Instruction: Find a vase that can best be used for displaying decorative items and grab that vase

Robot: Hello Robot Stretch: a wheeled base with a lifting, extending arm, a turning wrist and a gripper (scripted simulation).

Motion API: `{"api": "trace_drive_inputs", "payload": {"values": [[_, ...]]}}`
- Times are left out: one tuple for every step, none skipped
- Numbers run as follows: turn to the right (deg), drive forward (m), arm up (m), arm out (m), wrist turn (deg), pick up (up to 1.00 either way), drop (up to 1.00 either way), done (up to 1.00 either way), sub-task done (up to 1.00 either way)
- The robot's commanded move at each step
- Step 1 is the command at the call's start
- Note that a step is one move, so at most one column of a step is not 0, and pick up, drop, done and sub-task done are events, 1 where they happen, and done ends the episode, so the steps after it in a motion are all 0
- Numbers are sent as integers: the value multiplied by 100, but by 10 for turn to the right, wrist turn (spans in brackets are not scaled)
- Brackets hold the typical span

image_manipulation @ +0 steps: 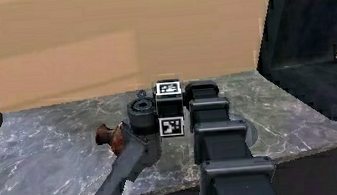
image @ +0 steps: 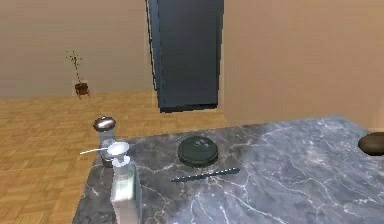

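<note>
A dark disc, rod and pump bottle are seen on the desk; whether the jaws hold anything cannot be told.

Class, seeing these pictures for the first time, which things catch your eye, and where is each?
The grey marble countertop draws the eye first, with a white pump bottle at its near left corner and a dark round disc farther in. Behind it a tall dark cabinet stands before the tan wall. In the arm side view the dark arm reaches over the marble.
</note>
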Motion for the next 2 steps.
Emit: {"api": "trace_drive_inputs", "payload": {"values": [[0, 0, 0, 0, 450, 0, 0, 0, 0], [0, 0, 0, 0, 450, 0, 0, 0, 0]]}}
